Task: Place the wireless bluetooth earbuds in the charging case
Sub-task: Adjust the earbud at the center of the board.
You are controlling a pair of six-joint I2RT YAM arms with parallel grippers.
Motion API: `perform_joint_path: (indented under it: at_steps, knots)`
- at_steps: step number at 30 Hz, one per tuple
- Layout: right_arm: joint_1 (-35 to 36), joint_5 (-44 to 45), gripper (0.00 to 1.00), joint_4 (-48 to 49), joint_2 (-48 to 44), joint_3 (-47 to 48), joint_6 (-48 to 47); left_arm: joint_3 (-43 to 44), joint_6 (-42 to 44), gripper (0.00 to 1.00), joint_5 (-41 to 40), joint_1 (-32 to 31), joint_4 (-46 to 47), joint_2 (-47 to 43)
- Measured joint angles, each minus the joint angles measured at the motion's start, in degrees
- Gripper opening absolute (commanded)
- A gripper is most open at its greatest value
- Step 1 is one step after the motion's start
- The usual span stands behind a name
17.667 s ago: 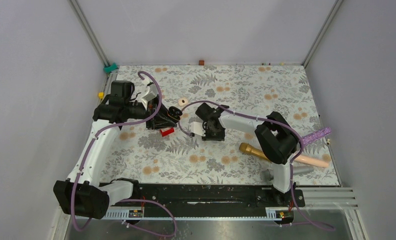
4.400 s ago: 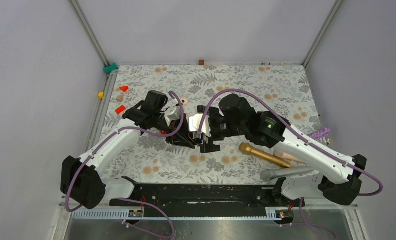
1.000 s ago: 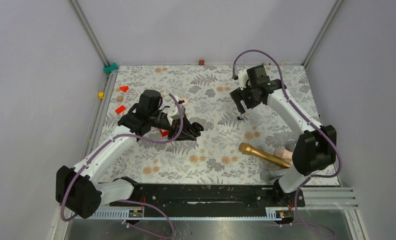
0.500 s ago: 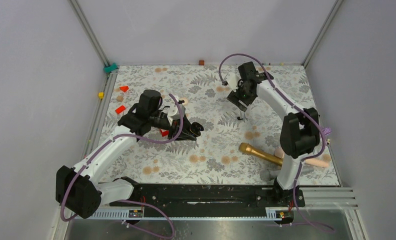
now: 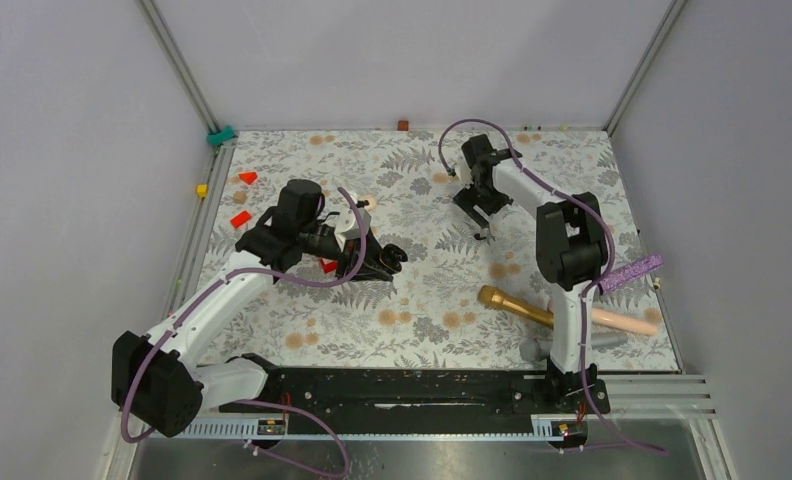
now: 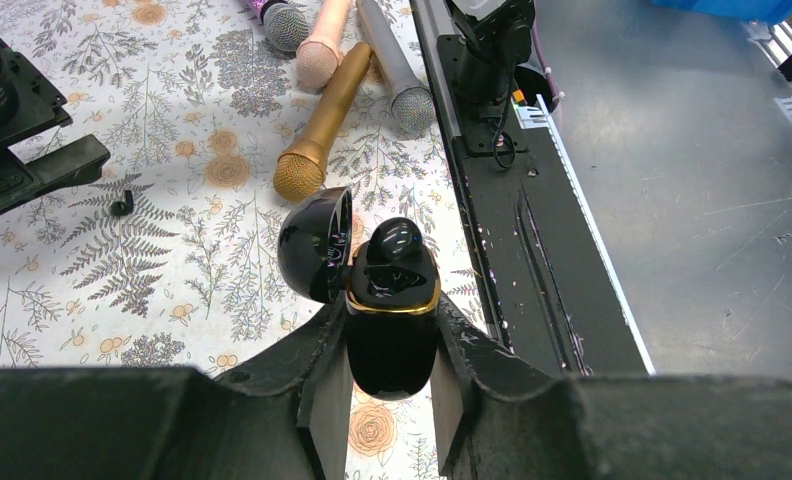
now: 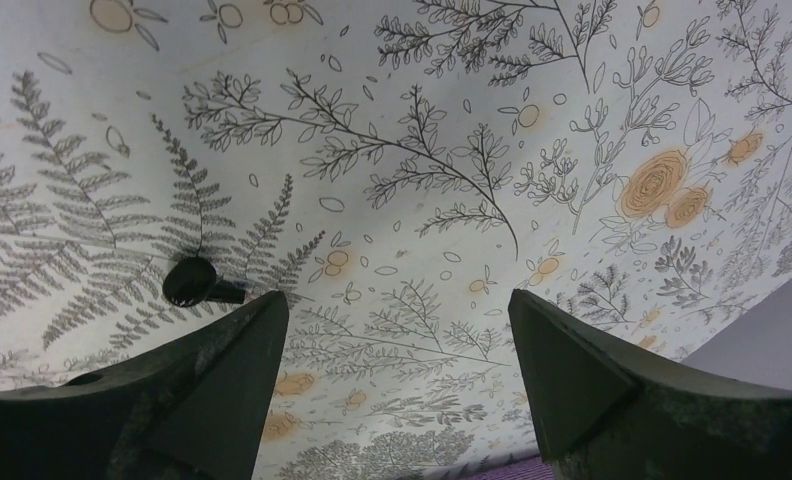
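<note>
Tabletop (image 5: pixel 422 310) printed with ferns and flowers, two robot arms reaching over it. The left gripper (image 6: pixel 392 385) is clamped tight on the black charging case (image 6: pixel 392 340) (glossy, with a gold rim), held upright between its fingers, its lid (image 6: pixel 315 245) swung open to one side. A seated black earbud (image 6: pixel 392 243) rests in the case. The right gripper (image 7: pixel 397 390) stands wide open, holding nothing. A loose black earbud (image 7: pixel 190 281) lies on the tabletop just beside one fingertip, outside the gap.
</note>
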Motion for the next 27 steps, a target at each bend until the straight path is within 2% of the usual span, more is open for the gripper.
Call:
perform_joint_path:
  at_steps: [10, 27]
  knots:
    - [0.6, 2.7, 0.82, -0.8, 3.2, 1.2, 2.7, 0.0, 0.0, 0.00, 0.0, 0.0, 0.0, 0.0]
    - [6.4, 7.7, 0.80, -1.9, 3.2, 0.9, 0.2, 0.0, -0.3, 0.00, 0.0, 0.0, 0.0, 0.0]
